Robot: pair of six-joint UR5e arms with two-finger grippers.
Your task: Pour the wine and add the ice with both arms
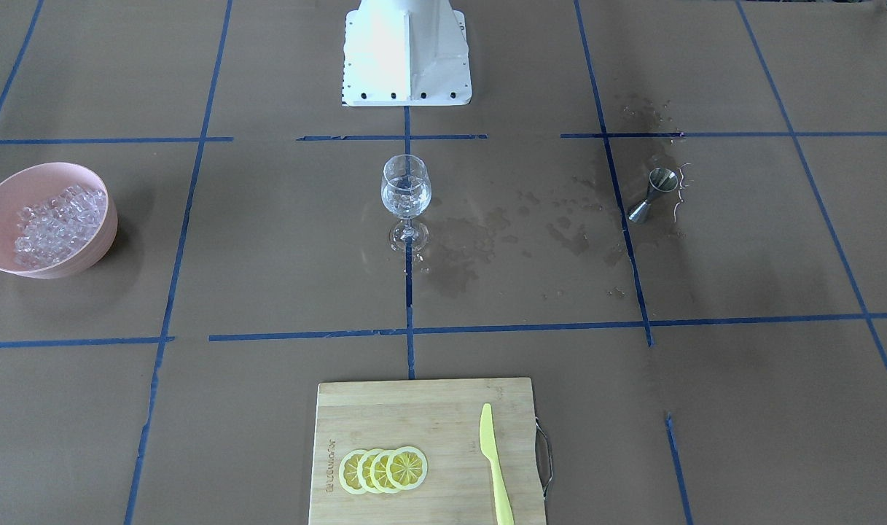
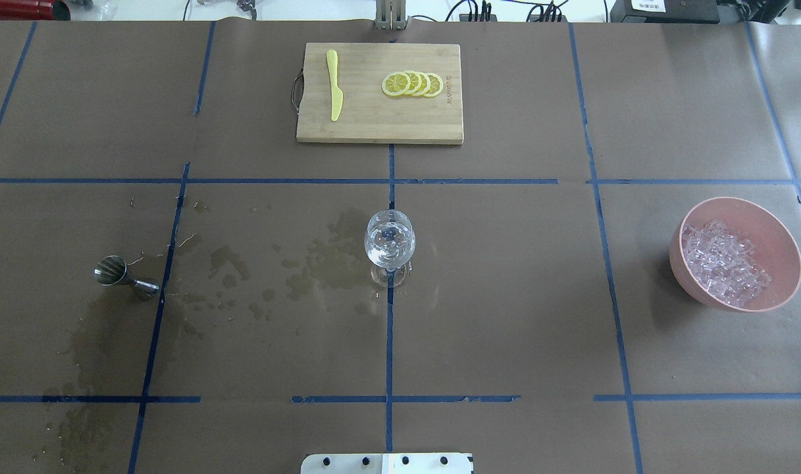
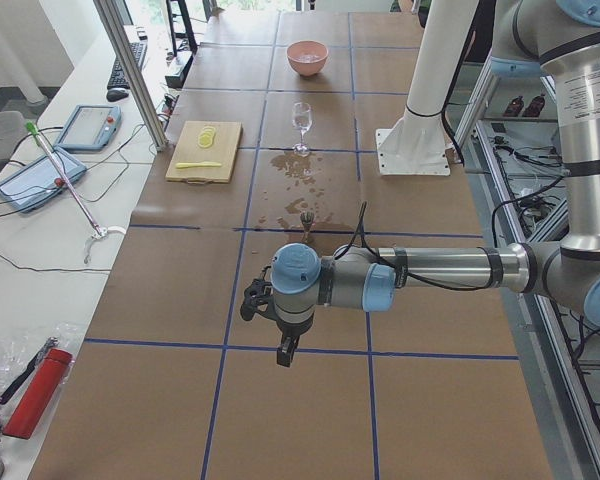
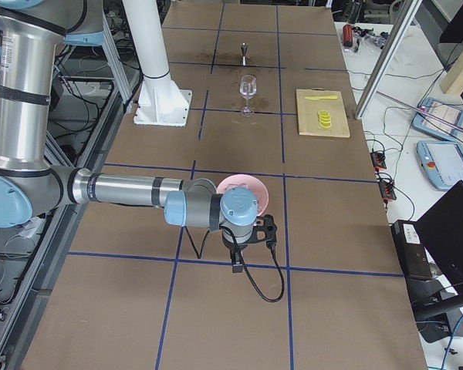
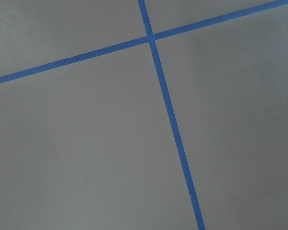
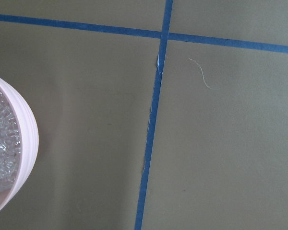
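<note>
A steel measuring cup stands on the table's left among wet stains; I cannot tell if wine is in it. A clear stemmed wine glass stands at the centre, its bowl glinting; its contents are unclear. A pink bowl on the right holds a heap of ice; its rim also shows in the right wrist view. My left gripper points down over bare paper, well away from the cup. My right gripper hangs just beside the bowl. I cannot tell whether either is open or shut.
A bamboo cutting board at the far edge carries several lemon slices and a yellow knife. The white pedestal is on the robot's side. Blue tape lines grid the brown paper.
</note>
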